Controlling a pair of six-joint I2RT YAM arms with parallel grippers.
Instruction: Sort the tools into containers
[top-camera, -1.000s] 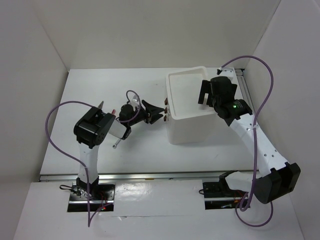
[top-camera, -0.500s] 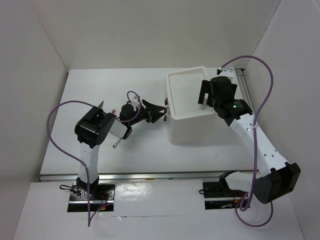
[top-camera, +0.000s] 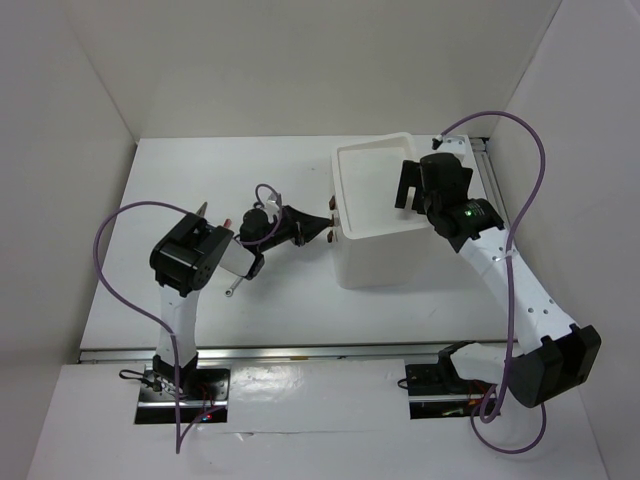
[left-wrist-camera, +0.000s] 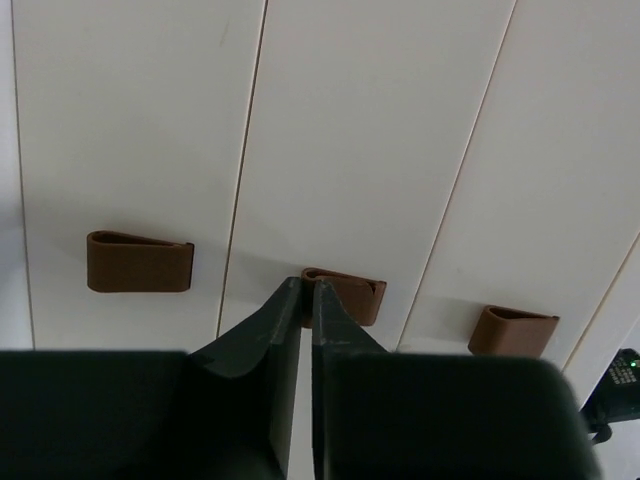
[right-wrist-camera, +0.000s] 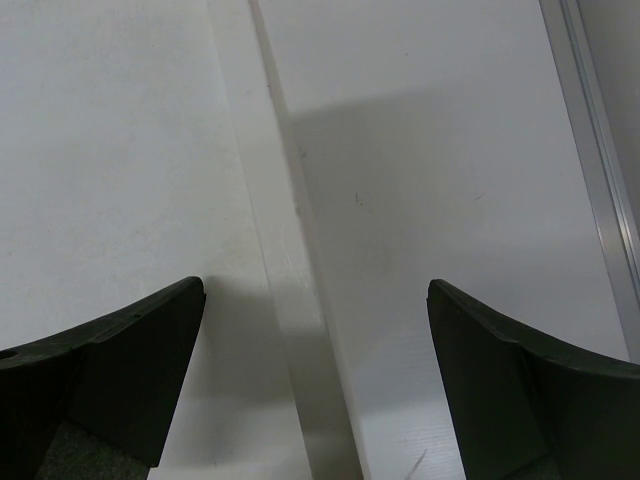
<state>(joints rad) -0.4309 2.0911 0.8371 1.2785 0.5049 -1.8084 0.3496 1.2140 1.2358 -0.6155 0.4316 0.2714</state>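
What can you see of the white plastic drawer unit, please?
The white plastic drawer unit stands upright on the right half of the white table. Its top is a shallow rectangular tray; no tool shows in it. One side face carries flush drawer fronts with three small reddish-brown loop handles. The left gripper, fingers nearly together, has its tips at the middle handle; the right gripper hangs open above the tray.

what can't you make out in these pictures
Tools: in the top view the left arm covers them. Only a greyish tip, a red end and the silver ring end of a wrench show, the first two too small to name.
Drawers: closed in the left wrist view, contents hidden.
Left gripper: its own fingers hide whether it touches the middle handle.
Top tray: in the top view the right gripper hides part of its floor.
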